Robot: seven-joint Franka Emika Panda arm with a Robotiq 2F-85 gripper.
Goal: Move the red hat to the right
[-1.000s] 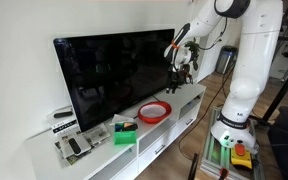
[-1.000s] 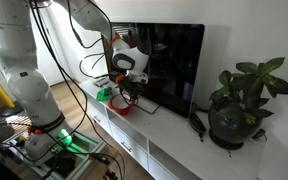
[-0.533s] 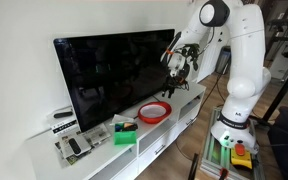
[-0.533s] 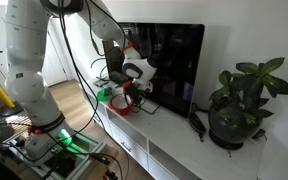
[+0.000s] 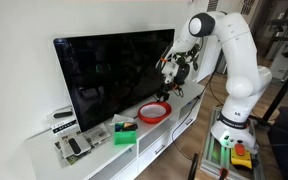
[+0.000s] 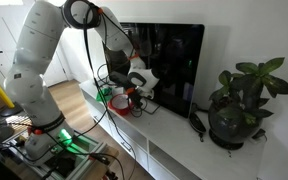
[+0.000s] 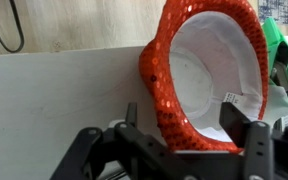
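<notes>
— Two things matter to us on the white cabinet, read from the left: the green box, and just to its right the red hat, lying open side up in front of the television.

— And the gripper?

— Further right and higher. It hangs above the hat's far edge, apart from it. In the wrist view we see both fingers spread wide with nothing clamped between them. The hat's sequinned rim and whitish inside fill the space just ahead.

— So which step are we in?

— We judge it the approach. The hat sits close beside the green box, not yet gripped and not yet moved.

— What does the next move ask of us?

— We would come down onto the near rim, one finger inside and one outside, then close. The rim looks soft, so we should expect it to fold a little. After that we lift slightly and carry the hat rightward along the bare cabinet top, keeping clear of the screen.
</notes>
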